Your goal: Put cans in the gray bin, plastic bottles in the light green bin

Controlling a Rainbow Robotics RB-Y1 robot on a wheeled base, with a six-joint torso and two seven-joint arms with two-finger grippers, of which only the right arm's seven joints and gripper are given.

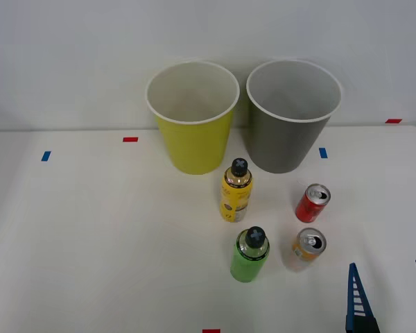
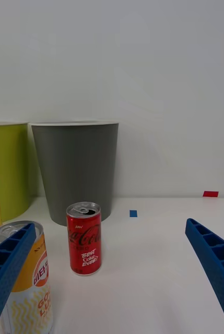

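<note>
- The broad white worktop [image 1: 90, 236] carries everything, with small red and blue tape marks scattered over it.
- The large yellow-green tapered round bin [image 1: 193, 132] with a white rim stands upright at the far side, near the wall, its white inside showing from above.
- The large dark gray tapered round bin [image 1: 291, 132] with a white rim stands just beside it on the right, also upright; the two rims sit close together.
- The right arm's tool [image 1: 388, 295], with blue ribbed fingers [image 2: 216, 261], sits at the near right corner of the worktop, spread wide and gripping nothing.
- The small yellow plastic bottle [image 1: 236, 194] with a black cap and a label stands upright just in front of the gap between the bins.
- The small bright green plastic bottle [image 1: 249, 257] with a black cap stands upright nearer, a little right of the yellow one.
- The small red aluminium can [image 1: 312, 203] with a silver top stands upright in front of the gray bin, right of the yellow bottle.
- The small orange aluminium can [image 1: 308, 246] with a silver top stands upright nearer than the red one, right of the green bottle; in the wrist view it [image 2: 25, 282] sits right behind one finger.
</note>
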